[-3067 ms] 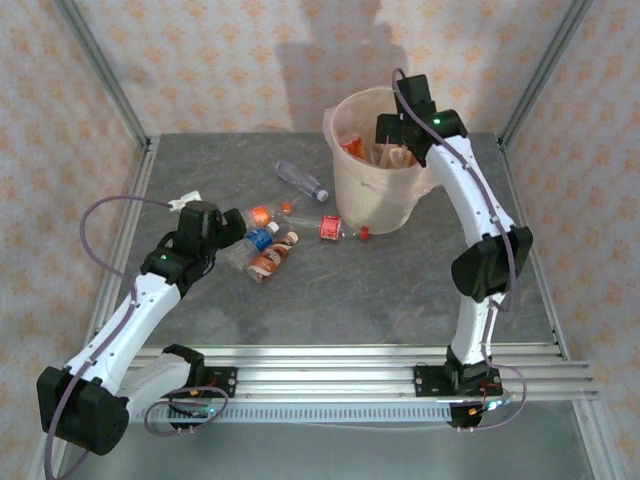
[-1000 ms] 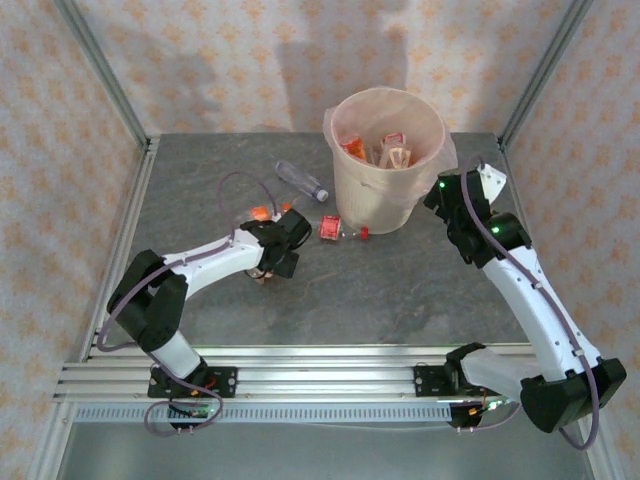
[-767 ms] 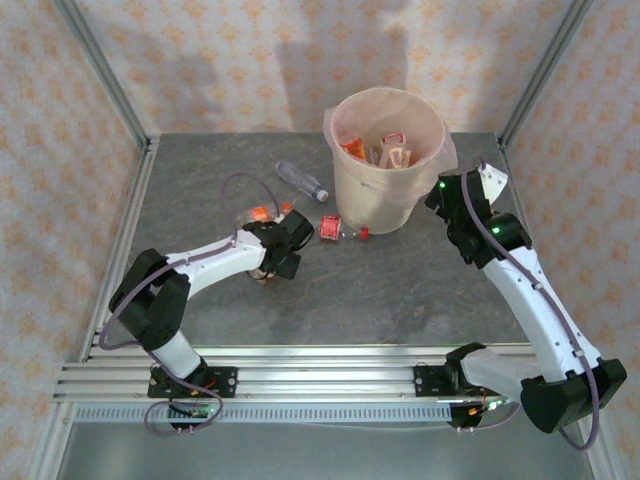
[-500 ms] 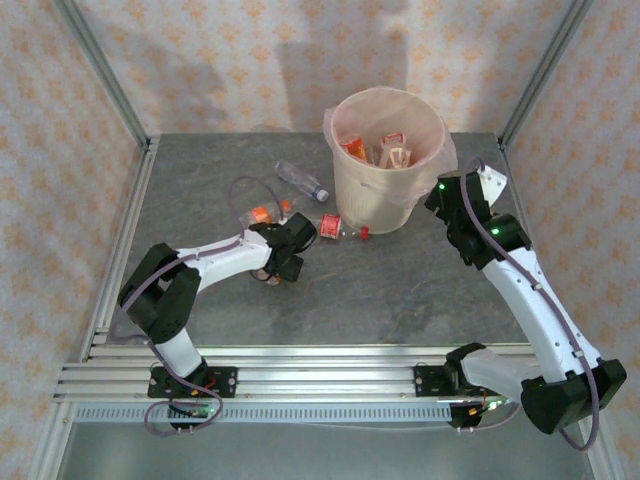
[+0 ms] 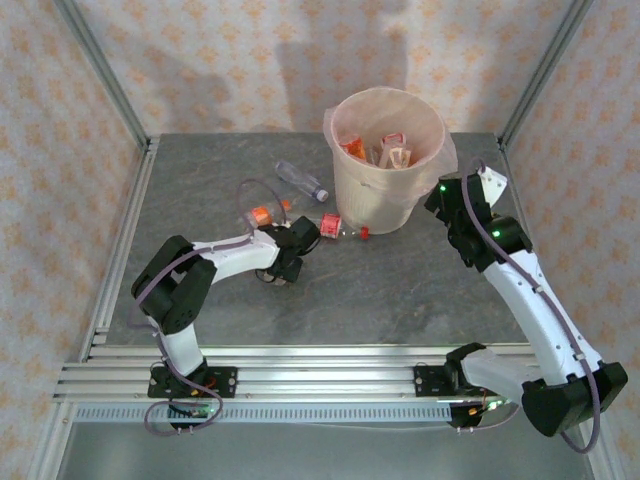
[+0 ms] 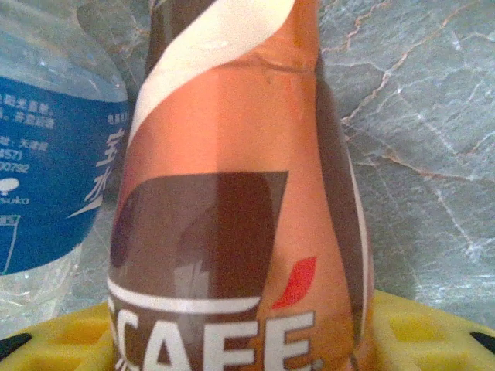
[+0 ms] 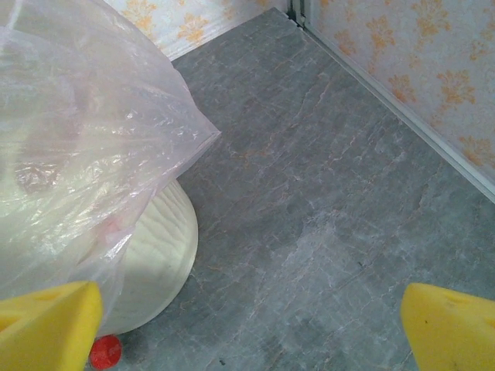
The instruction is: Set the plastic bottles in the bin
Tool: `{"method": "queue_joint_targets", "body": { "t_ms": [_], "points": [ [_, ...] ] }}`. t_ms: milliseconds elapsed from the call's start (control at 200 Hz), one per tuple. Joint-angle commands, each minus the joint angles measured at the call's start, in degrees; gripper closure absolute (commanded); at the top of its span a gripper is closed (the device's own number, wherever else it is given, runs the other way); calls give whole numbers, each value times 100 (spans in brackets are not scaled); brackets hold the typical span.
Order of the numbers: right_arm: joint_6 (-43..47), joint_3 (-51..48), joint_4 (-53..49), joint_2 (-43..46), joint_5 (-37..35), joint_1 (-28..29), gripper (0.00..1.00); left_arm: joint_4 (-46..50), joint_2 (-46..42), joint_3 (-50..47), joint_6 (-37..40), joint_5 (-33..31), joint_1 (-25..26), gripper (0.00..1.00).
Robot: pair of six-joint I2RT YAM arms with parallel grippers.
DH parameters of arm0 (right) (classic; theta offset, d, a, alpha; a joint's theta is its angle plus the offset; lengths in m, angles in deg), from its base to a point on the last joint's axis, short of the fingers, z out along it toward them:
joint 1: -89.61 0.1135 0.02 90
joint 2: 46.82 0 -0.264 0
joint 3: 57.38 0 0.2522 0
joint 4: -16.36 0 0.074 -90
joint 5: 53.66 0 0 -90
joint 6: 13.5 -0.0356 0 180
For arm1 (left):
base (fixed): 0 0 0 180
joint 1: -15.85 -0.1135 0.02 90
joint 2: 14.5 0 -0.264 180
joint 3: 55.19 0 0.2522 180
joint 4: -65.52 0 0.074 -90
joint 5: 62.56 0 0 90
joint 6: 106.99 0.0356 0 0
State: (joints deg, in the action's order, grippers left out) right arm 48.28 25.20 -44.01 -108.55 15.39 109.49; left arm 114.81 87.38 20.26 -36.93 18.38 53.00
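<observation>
My left gripper (image 5: 288, 258) lies low on the table among the bottles. In the left wrist view an orange-brown coffee bottle (image 6: 232, 201) sits between the yellow pads (image 6: 421, 332), and the left gripper (image 6: 240, 344) is shut on it. A blue-labelled clear bottle (image 6: 46, 154) lies beside it on the left. Further bottles lie on the table: a clear one (image 5: 300, 181), an orange-labelled one (image 5: 262, 214) and a red-labelled one (image 5: 335, 228). The bin (image 5: 345, 185) holds several bottles (image 5: 390, 150). My right gripper (image 5: 441, 196) stands open beside the bin, with nothing between its fingers.
The bin's pinkish bag (image 7: 93, 139) bulges over its wall (image 7: 158, 263) in the right wrist view, with a red cap (image 7: 104, 352) at its foot. Metal frame posts (image 5: 100, 65) and patterned walls close in the grey table (image 5: 400, 290).
The left gripper slid a little to the right along the table and its jaws closed on the coffee bottle. The right arm, above the bin three seconds ago, now rests beside it.
</observation>
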Motion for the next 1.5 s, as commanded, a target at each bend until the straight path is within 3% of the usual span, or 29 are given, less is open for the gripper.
{"method": "queue_joint_targets", "body": {
  "t_ms": [0,410,555,696,971,1356,1496],
  "points": [
    [125,-122,165,189,42,34,1,139,-272,121,-99,-161,86,46],
    [173,-230,414,590,341,34,1,708,-1837,580,-163,-332,406,55],
    [147,-187,378,659,419,34,1,536,-2473,1055,-4,-385,407,56],
    [171,-143,489,763,485,38,1,64,-2568,1871,388,-456,399,57],
    [261,-59,513,905,395,35,1,-62,-1048,4465,1075,-122,399,56],
    [190,-202,497,1068,390,34,1,303,1781,8179,1145,769,394,57],
    [151,-217,452,1118,341,34,1,290,2493,9025,1195,862,399,56]
  ]
}}
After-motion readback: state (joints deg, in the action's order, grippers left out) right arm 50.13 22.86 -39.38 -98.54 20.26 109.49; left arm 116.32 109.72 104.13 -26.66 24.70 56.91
